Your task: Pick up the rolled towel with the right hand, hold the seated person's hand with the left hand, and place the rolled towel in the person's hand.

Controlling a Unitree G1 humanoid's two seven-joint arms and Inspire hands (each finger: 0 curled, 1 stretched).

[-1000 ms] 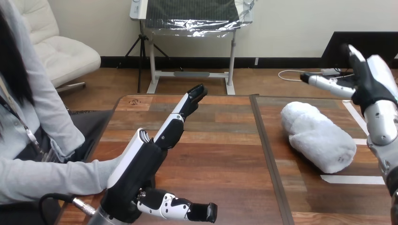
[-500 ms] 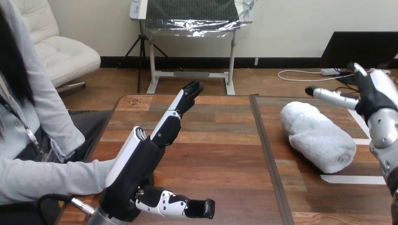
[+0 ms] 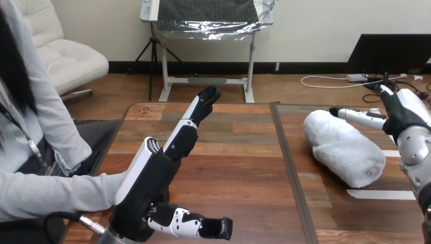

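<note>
Descent had brought the right hand, fingers straight and released, down to the far end of the rolled towel, lying ungrasped on the tabletop, so the pick-up looked imminent; the left hand, well left of the towel, stayed open.

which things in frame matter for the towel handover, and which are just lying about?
Job:
rolled towel, on the table's right half
right hand, open, by the towel's far end
left hand, open, beside the person's sleeved forearm

Lying about:
white tape strips on the table
</note>
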